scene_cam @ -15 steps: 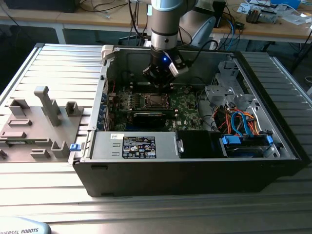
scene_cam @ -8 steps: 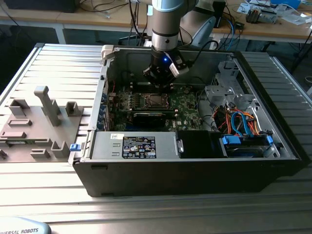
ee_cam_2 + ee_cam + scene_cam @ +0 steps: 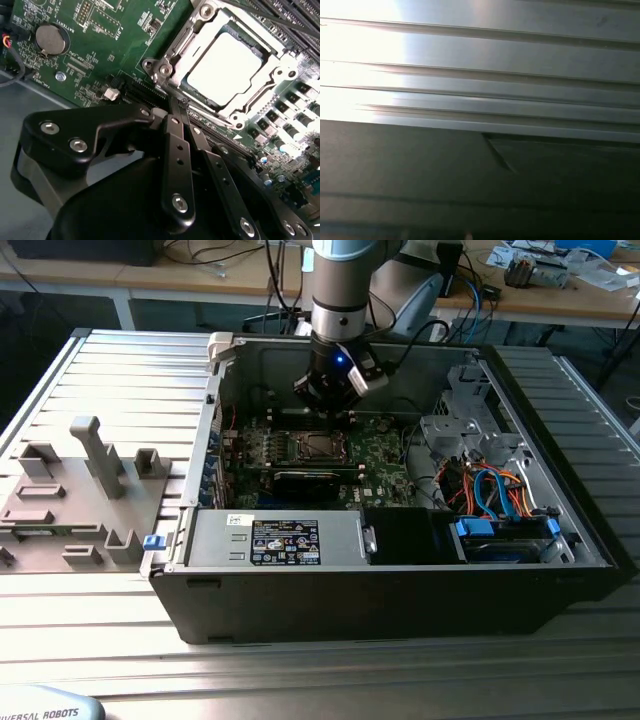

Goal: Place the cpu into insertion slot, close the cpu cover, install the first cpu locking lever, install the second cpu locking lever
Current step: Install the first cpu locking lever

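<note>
Now the cpu point(image 3: 223, 67) is seated, framed by the cpu cover point(image 3: 250, 107).
Gripper point(image 3: 181, 104) fingers are seen pinched together, empty; the stiff, thin frame is judged best pressed at its edge.

claw point(image 3: 331, 405): inside the open computer case point(image 3: 400, 590), over the board's far part, just behind the socket in the exterior view
cpu point(image 3: 223, 67): in the socket on the board point(image 3: 100, 55), just ahead of the claw's fingertips point(image 3: 176, 112) in the second wrist view
cpu cover point(image 3: 280, 75): lying flat around the cpu, framing it
coin cell point(image 3: 51, 39): on the board, well apart from the claw, across from the socket
drive bay with cables point(image 3: 500, 500): toward the exterior view's right of the claw
fixture tray point(image 3: 80, 490): outside the case, toward the exterior view's left of the claw
</note>
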You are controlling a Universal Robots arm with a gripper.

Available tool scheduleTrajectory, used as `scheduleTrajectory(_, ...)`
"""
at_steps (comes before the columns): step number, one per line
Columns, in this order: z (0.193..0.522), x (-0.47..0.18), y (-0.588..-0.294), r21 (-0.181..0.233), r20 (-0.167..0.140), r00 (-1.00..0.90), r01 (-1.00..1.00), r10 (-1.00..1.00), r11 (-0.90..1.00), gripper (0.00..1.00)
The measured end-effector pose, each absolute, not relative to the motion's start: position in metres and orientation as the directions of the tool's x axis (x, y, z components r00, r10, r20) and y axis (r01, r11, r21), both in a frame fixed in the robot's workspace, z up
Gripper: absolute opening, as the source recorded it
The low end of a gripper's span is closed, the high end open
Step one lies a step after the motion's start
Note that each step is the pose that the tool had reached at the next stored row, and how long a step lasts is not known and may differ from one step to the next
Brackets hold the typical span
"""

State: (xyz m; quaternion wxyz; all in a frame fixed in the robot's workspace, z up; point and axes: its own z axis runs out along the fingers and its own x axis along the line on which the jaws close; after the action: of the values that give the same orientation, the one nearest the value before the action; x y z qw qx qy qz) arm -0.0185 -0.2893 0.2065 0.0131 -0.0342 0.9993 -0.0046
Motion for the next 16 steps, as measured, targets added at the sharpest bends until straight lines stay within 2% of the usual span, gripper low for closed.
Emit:
scheduleTrajectory(7, 0.2067, -0.0186, -0.2995, 0.007, -0.027, -0.997, -0.068, -0.068, 0.998, 0.11)
scheduleTrajectory(16, 0.2056, -0.0185, -0.3012, 0.008, -0.027, -0.997, -0.068, -0.068, 0.998, 0.11)
